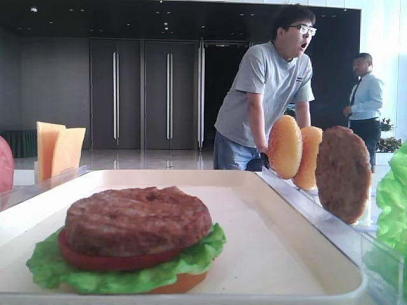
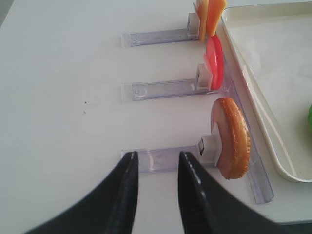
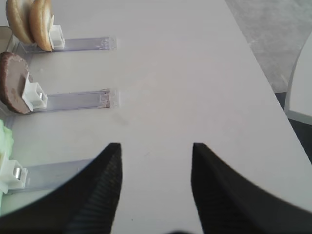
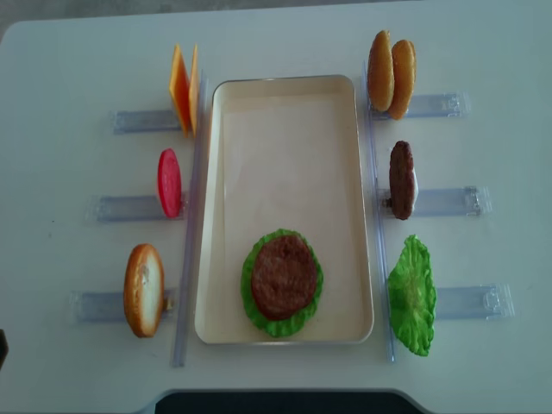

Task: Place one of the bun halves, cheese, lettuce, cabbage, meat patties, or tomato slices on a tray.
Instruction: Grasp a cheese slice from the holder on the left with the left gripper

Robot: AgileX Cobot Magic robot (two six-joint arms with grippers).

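At the near edge of the white tabletop (image 4: 69,52) both arms hang back from the food. The left gripper (image 2: 156,168) has its black jaws parted with bare tabletop between them, holding nothing; the right gripper (image 3: 156,161) stands wider apart, also released and empty.

Just ahead of the left gripper, a golden-orange round bun half (image 2: 233,137) stands on edge in a clear plastic rack (image 2: 165,158) near the left front. It looks light, rigid and smooth-skinned, so I judge it best pinched across its thin faces near the top rim, away from the white clip at its base.

In the middle, the cream-white rectangular tray (image 4: 285,95) carries, at its near end, a stack: a ruffled green lettuce leaf (image 4: 250,297) topped by a thick brown meat patty (image 4: 283,276), with a red slice and an orange base visible beneath in the low view.

On the right, nearest first: a second frilly green lettuce leaf (image 4: 412,297), probably floppy and thin, likely to bend in a grip; then a brown patty on edge (image 4: 400,179), stiff and rough, easy to hold; then two more bun halves (image 4: 391,73) at the far right.

On the left, beyond the bun: a thin deep-red tomato slice (image 4: 169,183), slim and probably slippery, then two pale orange square cheese slices (image 4: 183,86) at the far left, thin and needing a flat-face pinch
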